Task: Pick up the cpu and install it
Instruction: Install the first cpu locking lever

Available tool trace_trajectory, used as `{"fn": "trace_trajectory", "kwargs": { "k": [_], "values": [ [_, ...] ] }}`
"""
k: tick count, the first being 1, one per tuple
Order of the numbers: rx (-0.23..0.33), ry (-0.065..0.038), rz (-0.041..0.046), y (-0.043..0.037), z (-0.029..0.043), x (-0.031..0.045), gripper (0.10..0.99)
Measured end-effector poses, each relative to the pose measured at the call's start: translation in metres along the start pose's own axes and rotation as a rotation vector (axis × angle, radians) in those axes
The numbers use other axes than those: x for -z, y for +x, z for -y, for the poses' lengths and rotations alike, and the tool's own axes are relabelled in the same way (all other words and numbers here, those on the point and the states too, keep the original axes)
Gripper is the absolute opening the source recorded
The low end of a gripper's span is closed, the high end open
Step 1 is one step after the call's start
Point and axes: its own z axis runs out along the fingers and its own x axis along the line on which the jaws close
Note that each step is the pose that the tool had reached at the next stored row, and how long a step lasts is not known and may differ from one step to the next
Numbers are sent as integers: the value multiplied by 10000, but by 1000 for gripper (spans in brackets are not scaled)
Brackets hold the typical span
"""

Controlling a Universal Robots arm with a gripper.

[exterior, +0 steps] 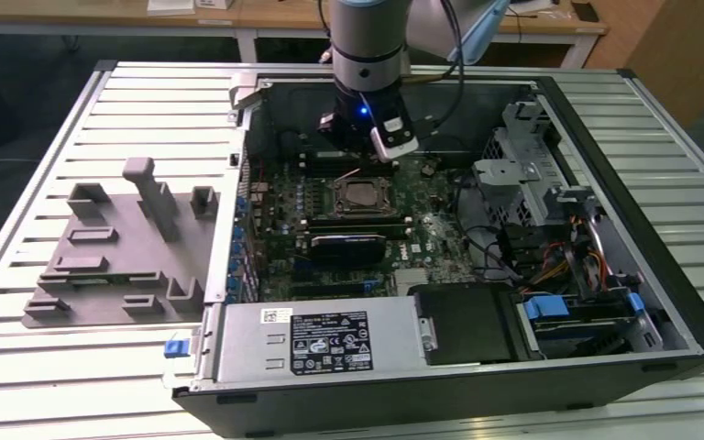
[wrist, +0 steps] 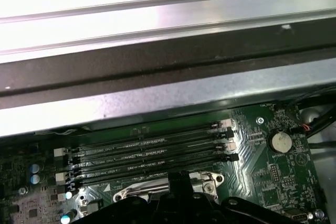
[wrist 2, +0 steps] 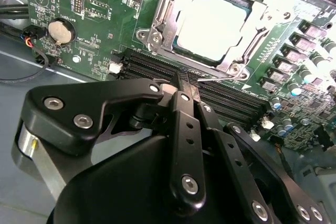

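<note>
On the exterior view's left a grey tray (exterior: 114,252) lies on the slatted desk (exterior: 34,357) beside the open computer case (exterior: 450,367). In the middle the cpu (exterior: 361,195) sits in its socket on the green board (exterior: 327,247), shiny top up in the second wrist view (wrist 2: 215,22). The claw (wrist 2: 185,85) hangs just above the memory slots (wrist 2: 210,90) beside the socket, fingers (wrist 2: 184,83) pressed together, holding nothing.
</note>
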Motion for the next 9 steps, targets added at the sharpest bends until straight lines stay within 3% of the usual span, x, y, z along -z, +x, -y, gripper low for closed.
{"fn": "trace_trajectory", "kwargs": {
  "k": [4,9],
  "values": [
    [8,-4,42,5,-14,-35,106],
    [35,-5,185,9,-22,-65,106]
  ]
}}
